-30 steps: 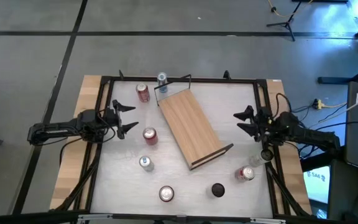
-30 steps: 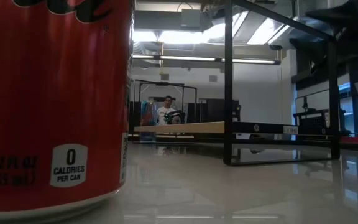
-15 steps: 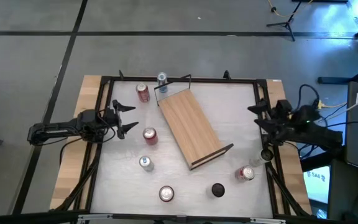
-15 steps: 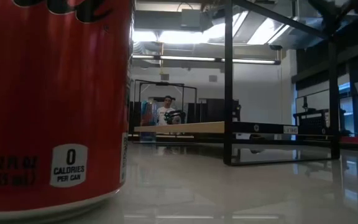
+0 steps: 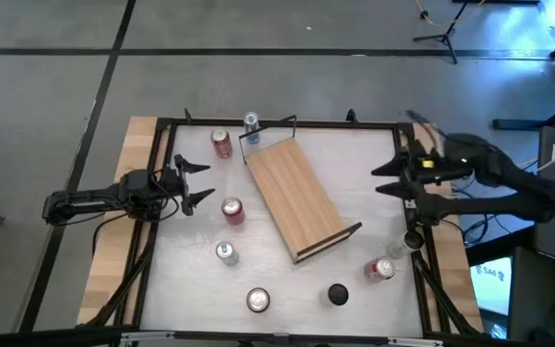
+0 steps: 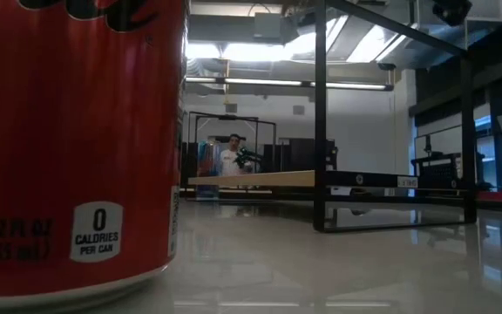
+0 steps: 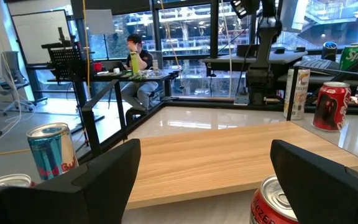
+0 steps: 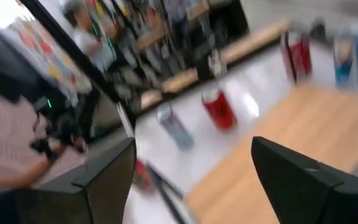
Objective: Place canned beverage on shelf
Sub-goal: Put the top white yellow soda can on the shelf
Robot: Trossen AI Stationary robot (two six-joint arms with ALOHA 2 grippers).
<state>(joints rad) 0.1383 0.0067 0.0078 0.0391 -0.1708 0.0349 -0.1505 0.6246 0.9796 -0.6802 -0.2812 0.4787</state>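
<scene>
Hovering with released jaws at the worktop's right edge, the right gripper (image 5: pixel 385 177) is seemingly starting toward a can, needing alignment before reaching the shelf (image 5: pixel 297 197).

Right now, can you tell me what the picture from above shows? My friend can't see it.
A long wooden shelf lies slanted in the middle of a white table, with no can on it. Several drink cans stand around it, like a red can near the open left gripper. The open right gripper hovers at the table's right edge, holding nothing.
</scene>
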